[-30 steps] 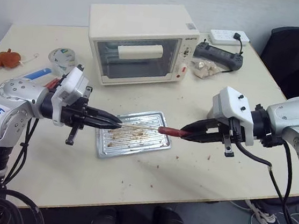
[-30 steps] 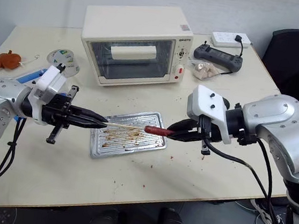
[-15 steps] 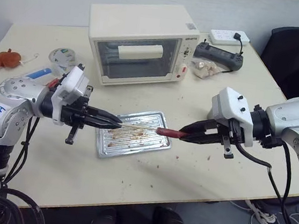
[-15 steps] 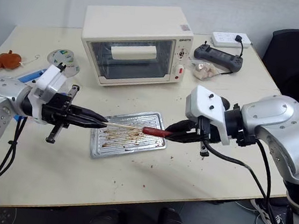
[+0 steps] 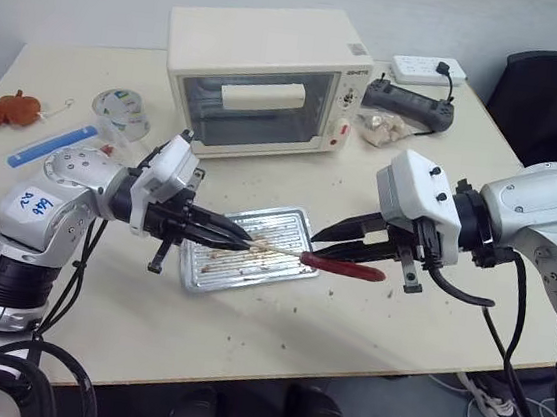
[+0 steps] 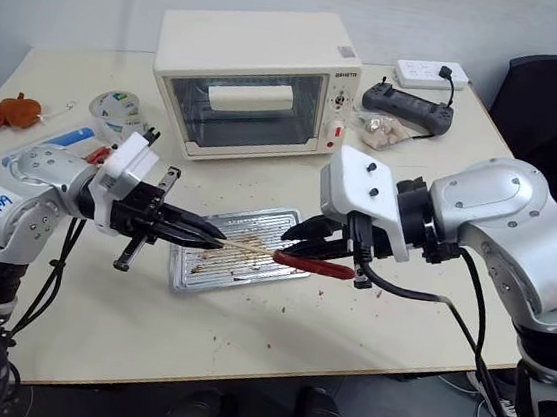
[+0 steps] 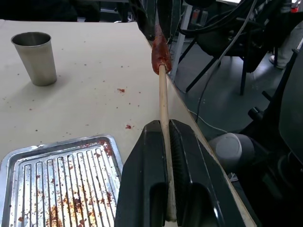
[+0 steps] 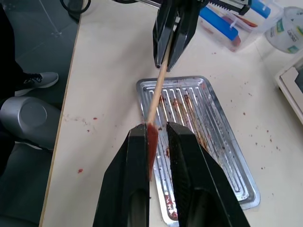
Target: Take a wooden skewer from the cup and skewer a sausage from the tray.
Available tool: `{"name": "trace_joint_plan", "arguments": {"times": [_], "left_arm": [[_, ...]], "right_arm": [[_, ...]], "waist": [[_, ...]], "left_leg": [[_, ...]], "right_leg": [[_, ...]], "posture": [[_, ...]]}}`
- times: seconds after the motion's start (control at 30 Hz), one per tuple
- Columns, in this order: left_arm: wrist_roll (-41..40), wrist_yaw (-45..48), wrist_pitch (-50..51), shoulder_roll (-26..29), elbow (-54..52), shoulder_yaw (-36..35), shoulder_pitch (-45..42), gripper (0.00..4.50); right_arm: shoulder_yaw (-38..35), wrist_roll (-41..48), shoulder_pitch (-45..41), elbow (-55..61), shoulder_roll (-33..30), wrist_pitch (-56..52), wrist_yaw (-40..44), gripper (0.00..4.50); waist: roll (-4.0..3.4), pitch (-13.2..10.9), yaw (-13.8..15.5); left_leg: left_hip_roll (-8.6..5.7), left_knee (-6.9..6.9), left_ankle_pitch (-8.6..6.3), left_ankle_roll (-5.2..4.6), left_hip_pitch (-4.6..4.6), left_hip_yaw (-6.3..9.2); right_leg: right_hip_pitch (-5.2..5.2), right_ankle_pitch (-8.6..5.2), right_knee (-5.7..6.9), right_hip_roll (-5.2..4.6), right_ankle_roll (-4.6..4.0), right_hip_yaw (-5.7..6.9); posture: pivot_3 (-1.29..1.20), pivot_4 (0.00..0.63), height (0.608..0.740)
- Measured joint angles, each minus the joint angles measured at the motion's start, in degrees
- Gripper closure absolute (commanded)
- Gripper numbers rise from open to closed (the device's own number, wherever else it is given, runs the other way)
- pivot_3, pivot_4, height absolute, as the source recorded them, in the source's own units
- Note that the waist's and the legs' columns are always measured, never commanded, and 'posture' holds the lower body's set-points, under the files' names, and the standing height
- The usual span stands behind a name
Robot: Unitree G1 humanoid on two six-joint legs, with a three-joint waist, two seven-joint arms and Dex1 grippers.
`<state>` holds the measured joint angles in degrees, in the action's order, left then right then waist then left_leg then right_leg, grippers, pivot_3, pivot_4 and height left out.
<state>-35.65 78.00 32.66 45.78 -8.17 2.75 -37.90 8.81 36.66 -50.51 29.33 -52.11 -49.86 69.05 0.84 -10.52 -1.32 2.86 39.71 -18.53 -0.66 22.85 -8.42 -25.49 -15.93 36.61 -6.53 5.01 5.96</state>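
Left eye view first: a big beige table (image 5: pixel 272 354) is seen with a cream toaster oven (image 5: pixel 258 75) parked toward the back, and a white power strip (image 5: pixel 427 68) behind it on the right. Next down in size, the tray (image 5: pixel 206 272) is laid flat in front of the oven, greasy brown bits all over its ridges.

Above the tray's front edge the two arms are brought together from either side. The left gripper (image 5: pixel 245 239) is clamped tight on the back end of the wooden skewer (image 7: pixel 164 113), which is pinched between the black fingers (image 7: pixel 137 189) in the left wrist view. The right gripper (image 8: pixel 156 135) is nearly closed beside the sausage (image 5: pixel 344 267), which is outside its two fingers (image 8: pixel 135 179) just off the tray's right end, up in the air.

The skewer's tip is stuck into the sausage's end, so stick and sausage are lined up as one piece between the grippers.

The cup (image 7: pixel 34 57) is stood upright on the table, well apart from the tray.
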Motion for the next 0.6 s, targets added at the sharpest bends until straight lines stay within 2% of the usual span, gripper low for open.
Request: {"name": "trace_joint_plan", "arguments": {"times": [0.23, 0.27, 0.33, 0.53, 0.6], "left_arm": [[0.13, -2.81, -0.37, 0.20, -0.05, -1.92, 2.89, 4.50], [0.19, -3.65, -0.37, 0.39, 0.01, -2.79, 3.63, 4.50], [0.20, -5.53, -0.40, 0.84, -0.41, -5.12, 5.60, 4.50], [0.21, -12.84, -0.28, 2.65, -2.45, -14.43, 16.38, 4.50], [0.24, -16.80, -0.22, 2.76, -2.42, -20.05, 19.90, 4.50]], "right_arm": [[-0.64, -0.02, 0.51, 0.04, -0.01, -0.27, -2.39, 3.85], [-1.18, -0.02, 0.94, 0.03, -0.02, -0.34, -3.18, 3.67], [-2.27, 0.21, 1.51, -0.13, 0.01, -1.02, -4.67, 3.26], [-7.64, 3.48, 1.68, -0.61, 1.36, -4.86, -10.08, 1.20], [-10.85, 6.83, 1.36, -0.89, 3.53, -7.86, -13.54, 0.53]], "waist": [[0.00, 0.00, -0.01], [0.00, 0.00, -0.02], [0.00, 0.00, -0.07], [0.00, 0.00, -0.17], [0.00, 0.00, -0.18]], "left_leg": [[0.02, 0.01, 0.00, -0.01, 0.00, 0.01], [0.02, 0.01, 0.00, -0.01, 0.00, 0.02], [0.02, 0.00, -0.01, -0.01, 0.00, 0.02], [0.13, 0.00, -0.01, -0.02, 0.00, 0.04], [0.31, 0.00, -0.02, -0.02, -0.01, 0.03]], "right_leg": [[0.00, 0.00, 0.02, -0.01, 0.00, 0.00], [0.00, 0.00, 0.02, 0.00, 0.00, 0.01], [0.00, 0.00, 0.02, -0.01, 0.00, 0.00], [-0.01, 0.00, 0.02, -0.03, 0.00, -0.01], [-0.01, 0.00, 0.03, -0.04, 0.00, -0.02]], "posture": [[0.00, 0.150, 0.740], [0.00, 0.150, 0.740], [0.00, 0.150, 0.740], [0.00, 0.150, 0.740], [0.00, 0.150, 0.740]]}}
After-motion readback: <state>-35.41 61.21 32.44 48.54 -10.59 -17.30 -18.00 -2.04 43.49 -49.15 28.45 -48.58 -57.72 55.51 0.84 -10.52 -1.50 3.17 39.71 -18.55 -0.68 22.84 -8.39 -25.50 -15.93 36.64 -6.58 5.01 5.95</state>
